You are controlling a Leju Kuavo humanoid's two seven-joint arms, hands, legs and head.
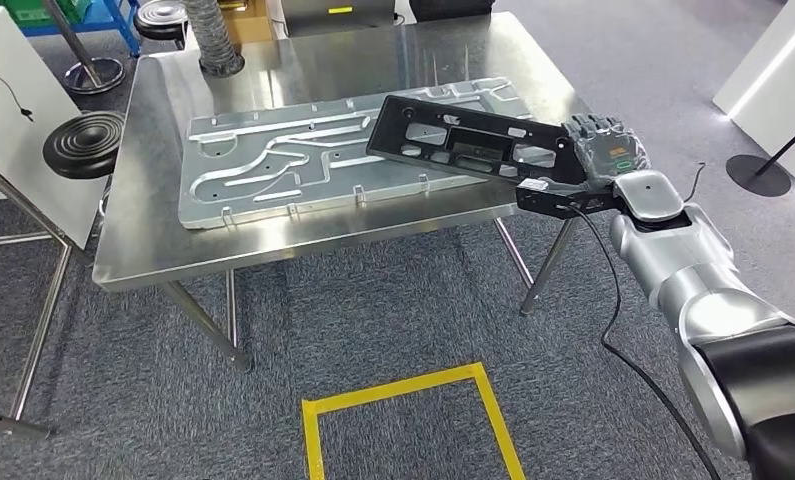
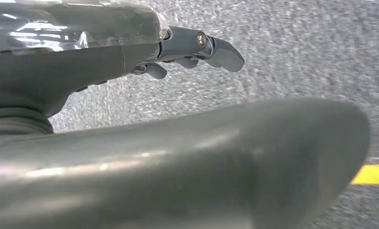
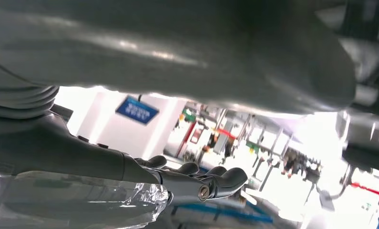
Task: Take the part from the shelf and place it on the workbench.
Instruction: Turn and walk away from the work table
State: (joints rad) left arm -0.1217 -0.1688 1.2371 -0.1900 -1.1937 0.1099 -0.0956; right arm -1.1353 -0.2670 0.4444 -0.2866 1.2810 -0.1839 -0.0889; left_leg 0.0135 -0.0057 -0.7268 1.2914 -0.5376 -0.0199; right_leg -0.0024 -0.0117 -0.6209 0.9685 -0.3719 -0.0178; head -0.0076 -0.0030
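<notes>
The right hand point(image 1: 605, 150) grips one end of the black part point(image 1: 473, 138) over the near right edge of the steel workbench point(image 1: 153, 215); the part's long axis runs from the hand across toward the workbench's middle, above the grey plate point(image 1: 273, 165). Bare steel borders the plate on all sides. The left hand point(image 2: 178, 52) holds nothing, fingers loosely extended over carpet.

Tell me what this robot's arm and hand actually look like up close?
The right arm is smooth, rounded silver metal with a black section nearer the body. A black cable runs along it to a black box at the wrist. The right hand is dark grey with a green marking on its back. The left hand has a grey body, a clear glossy cover and dark grey fingers.
</notes>
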